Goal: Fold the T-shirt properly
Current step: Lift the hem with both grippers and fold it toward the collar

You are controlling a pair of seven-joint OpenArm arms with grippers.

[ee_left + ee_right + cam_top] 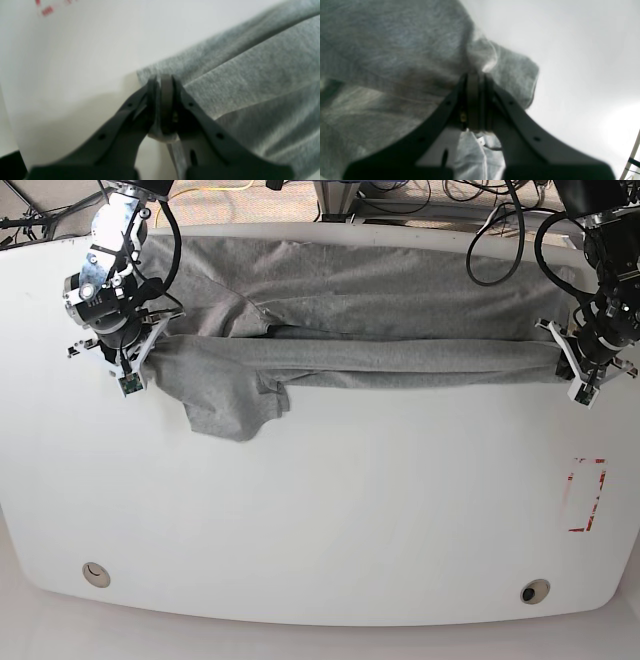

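Observation:
The light grey T-shirt [350, 310] lies across the far half of the white table [330, 510]. Its lettering is hidden. A fold of it is stretched in a straight band between my two grippers. A sleeve [235, 405] hangs toward the front at the left. My left gripper [567, 360] is at the shirt's right end. In the left wrist view it [162, 80] is shut on the cloth's edge [250, 75]. My right gripper [148, 348] is at the shirt's left end. In the right wrist view it [475, 75] is shut on a bunched fold [395, 50].
A red tape rectangle [587, 495] marks the table at the right, and it also shows in the left wrist view [46, 10]. Two round holes [95, 573] [534, 591] sit near the front edge. Cables [430, 195] lie beyond the far edge.

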